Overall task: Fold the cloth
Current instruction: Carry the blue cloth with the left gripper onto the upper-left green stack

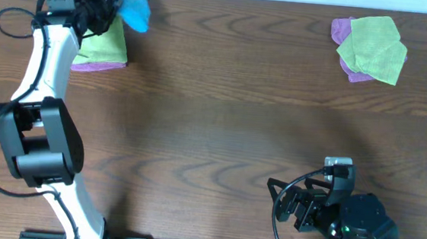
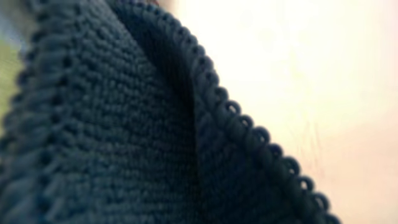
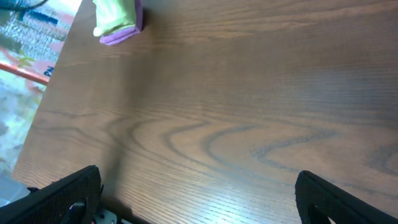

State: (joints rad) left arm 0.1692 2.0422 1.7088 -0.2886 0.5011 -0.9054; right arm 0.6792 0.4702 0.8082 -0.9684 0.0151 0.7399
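The bright blue cloth (image 1: 136,11) is bunched at the far left of the table, sticking out to the right of my left gripper (image 1: 104,8). The gripper appears shut on it, high above a stack of other cloths. In the left wrist view the cloth (image 2: 124,124) fills the left and lower part of the frame as dark blue looped fabric pressed close to the camera, and it hides the fingers. My right gripper (image 3: 199,193) is open and empty, high over bare wood near the front right of the table; it also shows in the overhead view (image 1: 302,207).
A lime-green cloth on a purple cloth (image 1: 101,48) lies under the left gripper, and shows in the right wrist view (image 3: 118,22). Another green-and-purple pile (image 1: 372,48) sits at the far right. The table's left edge (image 3: 43,99) runs close by.
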